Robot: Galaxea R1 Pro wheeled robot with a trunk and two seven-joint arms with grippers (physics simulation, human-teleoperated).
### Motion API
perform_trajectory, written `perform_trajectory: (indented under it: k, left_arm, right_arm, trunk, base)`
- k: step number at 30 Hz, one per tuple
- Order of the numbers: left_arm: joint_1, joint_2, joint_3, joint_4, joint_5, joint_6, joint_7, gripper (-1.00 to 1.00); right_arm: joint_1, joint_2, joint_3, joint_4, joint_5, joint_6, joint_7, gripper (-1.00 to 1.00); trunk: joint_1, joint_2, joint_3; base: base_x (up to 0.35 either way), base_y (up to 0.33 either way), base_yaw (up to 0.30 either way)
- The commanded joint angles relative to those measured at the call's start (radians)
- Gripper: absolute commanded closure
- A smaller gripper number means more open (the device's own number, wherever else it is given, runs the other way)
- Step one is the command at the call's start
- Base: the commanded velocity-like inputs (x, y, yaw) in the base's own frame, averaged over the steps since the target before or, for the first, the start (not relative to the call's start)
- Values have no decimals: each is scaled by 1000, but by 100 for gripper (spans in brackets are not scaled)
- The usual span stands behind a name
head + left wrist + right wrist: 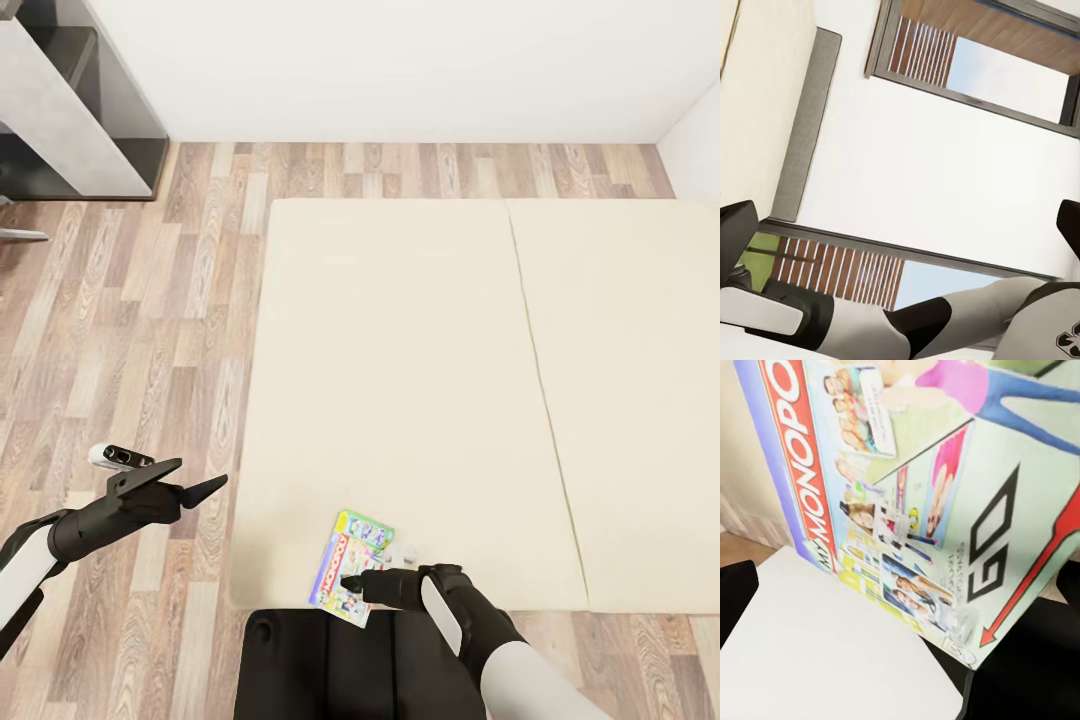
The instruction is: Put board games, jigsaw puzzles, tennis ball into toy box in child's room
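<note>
The Monopoly board game (350, 565) lies flat at the near edge of the cream bed (400, 350), one corner sticking out past the mattress edge. My right gripper (353, 580) hovers just over its near end, pointing left. In the right wrist view the printed lid (922, 487) is very close, and the dark fingertips (735, 596) stand wide apart at both sides of the picture, so the gripper is open. My left gripper (195, 482) hangs open and empty over the wooden floor, left of the bed. The toy box, the jigsaw puzzles and the tennis ball are out of view.
A corner of the pale grey table (55, 110) with its dark frame stands at the far left by the white wall. Wood floor (150, 330) runs between it and the bed. My dark base (330, 660) is against the bed's near edge. The left wrist view looks at a window (975, 60).
</note>
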Motion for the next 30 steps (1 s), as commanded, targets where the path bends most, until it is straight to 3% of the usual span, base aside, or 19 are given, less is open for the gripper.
perform_trajectory:
  k: [1, 30]
  left_arm:
    - [-1, 1, -2, 0, 4, 5, -2, -100]
    - [-1, 1, -2, 0, 5, 5, -2, -100]
  right_arm:
    - [0, 0, 1, -1, -5, 6, -1, -100]
    - [0, 0, 2, -1, -5, 6, -1, -100]
  trunk:
    - [1, -2, -1]
    - [1, -2, -1]
  base:
    - [0, 35, 0]
    - [0, 68, 0]
